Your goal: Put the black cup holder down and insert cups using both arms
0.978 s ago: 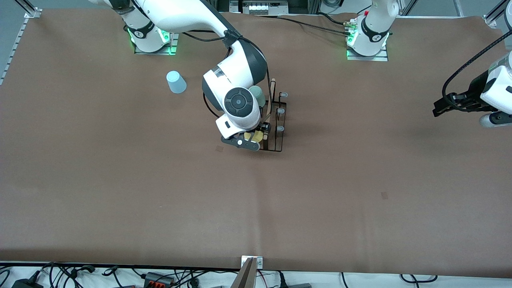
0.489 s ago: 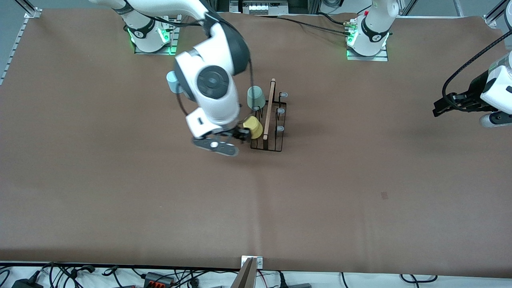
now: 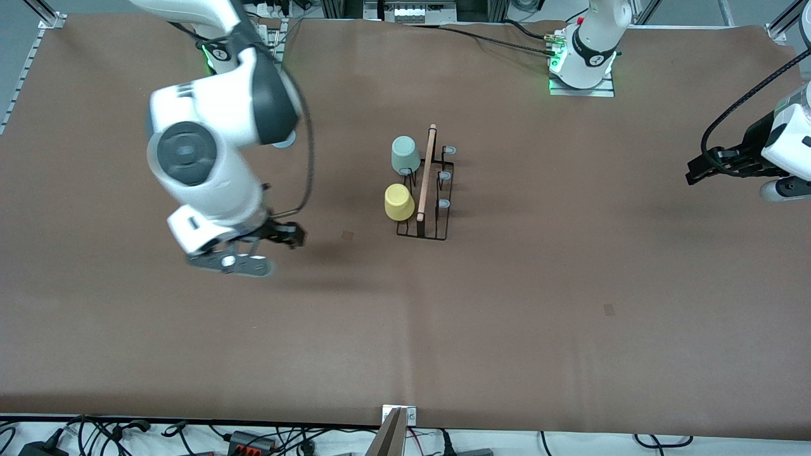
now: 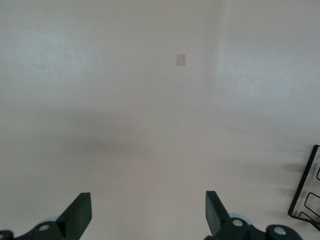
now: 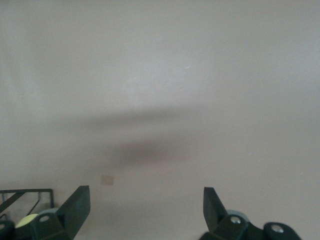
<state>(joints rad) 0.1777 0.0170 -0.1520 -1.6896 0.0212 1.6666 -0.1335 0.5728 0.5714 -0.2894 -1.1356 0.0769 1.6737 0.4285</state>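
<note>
rack (image 3: 426,190) upright mid-desk (image 3: 507,304), green cup (image 3: 404,155) and yellow cup (image 3: 398,202) on pegs; blue cup (image 3: 286,140) mostly hidden by right arm. right end effector (image 3: 279,235) empty, fingers apart, over bare desk. left end effector (image 3: 700,170) parked, fingers apart.

The right arm's dark grey section is covering nearly all of the small light blue plastic cup (image 3: 285,140), leaving only a sliver showing. The right gripper (image 3: 279,237) and its arm are smearing with motion blur. The thin black wire cup holder with a wooden rod handle (image 4: 306,192) is being cut off by the left wrist view's edge, only a corner showing.
</note>
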